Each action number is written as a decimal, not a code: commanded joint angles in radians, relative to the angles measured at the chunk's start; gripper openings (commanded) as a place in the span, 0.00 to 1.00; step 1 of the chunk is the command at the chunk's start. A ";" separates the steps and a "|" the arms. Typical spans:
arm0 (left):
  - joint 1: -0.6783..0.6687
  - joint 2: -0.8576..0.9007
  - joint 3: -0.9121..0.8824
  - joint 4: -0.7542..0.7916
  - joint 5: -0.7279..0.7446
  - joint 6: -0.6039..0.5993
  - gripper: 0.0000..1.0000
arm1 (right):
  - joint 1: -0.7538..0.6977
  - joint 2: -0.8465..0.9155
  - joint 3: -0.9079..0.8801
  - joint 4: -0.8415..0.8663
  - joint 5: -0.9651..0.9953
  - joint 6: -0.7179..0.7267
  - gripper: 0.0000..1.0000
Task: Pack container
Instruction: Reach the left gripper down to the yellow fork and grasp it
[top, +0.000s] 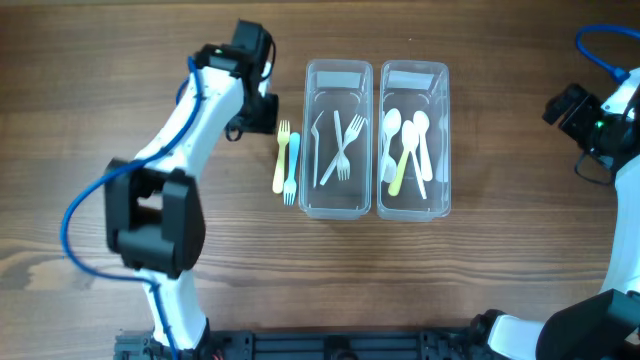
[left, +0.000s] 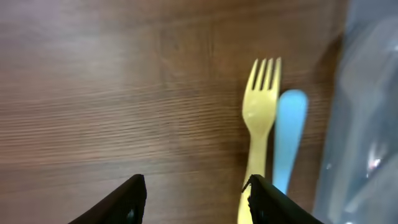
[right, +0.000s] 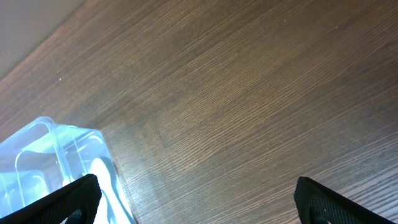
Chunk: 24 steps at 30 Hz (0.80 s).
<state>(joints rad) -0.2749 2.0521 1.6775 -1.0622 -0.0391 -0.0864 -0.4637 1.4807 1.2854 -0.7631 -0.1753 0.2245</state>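
Two clear plastic containers stand side by side. The left container (top: 338, 140) holds white forks. The right container (top: 414, 140) holds white spoons and a yellow one. A yellow fork (top: 281, 156) and a blue fork (top: 292, 168) lie on the table just left of the left container. In the left wrist view the yellow fork (left: 259, 124) and the blue handle (left: 288, 137) lie next to the container wall. My left gripper (left: 196, 199) is open, above the table just left of the yellow fork. My right gripper (right: 196, 199) is open and empty at the far right, away from the containers.
The wooden table (top: 500, 280) surrounds the containers. A corner of the right container (right: 56, 162) with a white spoon shows in the right wrist view. A blue cable (top: 600, 40) runs by the right arm.
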 joint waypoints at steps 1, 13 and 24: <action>-0.010 0.068 -0.022 0.007 0.048 0.031 0.55 | 0.002 -0.005 0.013 0.001 -0.004 0.014 1.00; -0.139 0.112 -0.023 -0.005 0.075 0.030 0.51 | 0.002 -0.005 0.013 0.001 -0.004 0.014 1.00; -0.113 0.112 -0.023 -0.071 0.056 0.000 0.49 | 0.002 -0.005 0.013 0.001 -0.004 0.014 1.00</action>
<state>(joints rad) -0.4198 2.1529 1.6596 -1.1202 0.0204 -0.0727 -0.4637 1.4807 1.2854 -0.7628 -0.1753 0.2245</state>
